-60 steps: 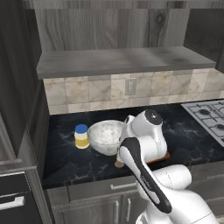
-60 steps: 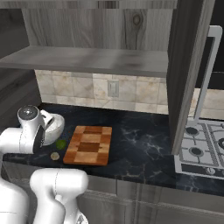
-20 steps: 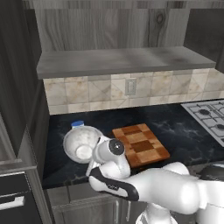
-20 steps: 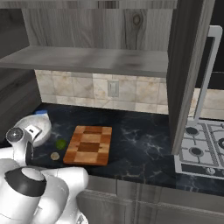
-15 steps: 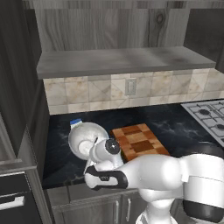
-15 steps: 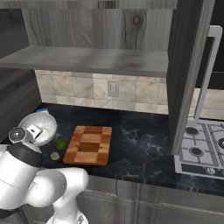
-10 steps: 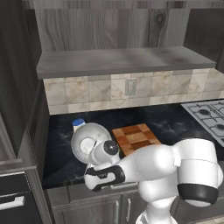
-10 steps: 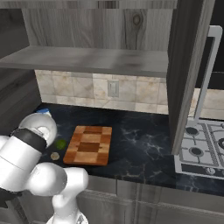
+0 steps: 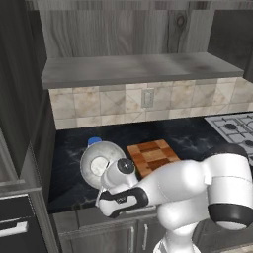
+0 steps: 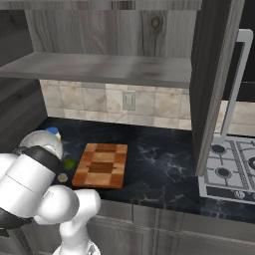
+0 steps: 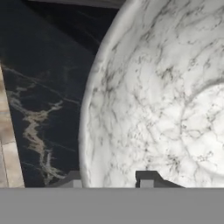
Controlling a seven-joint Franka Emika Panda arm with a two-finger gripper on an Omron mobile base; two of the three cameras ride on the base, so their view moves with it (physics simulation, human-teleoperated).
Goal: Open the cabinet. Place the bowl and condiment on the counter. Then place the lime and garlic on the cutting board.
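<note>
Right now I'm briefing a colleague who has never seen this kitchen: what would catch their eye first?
The big white arm, folded low in front of the counter. Next the speckled bowl, tipped on its side at the counter's left end, its rim between the gripper fingertips in the hand view. Then the checkered cutting board mid-counter, bare, with the lime just left of it.

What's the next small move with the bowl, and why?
Probably level the wide speckled white-grey bowl and lower it onto the black marble counter: it looks tipped on edge, the gripper straddling its rim, beside the checkered wooden cutting board.
</note>
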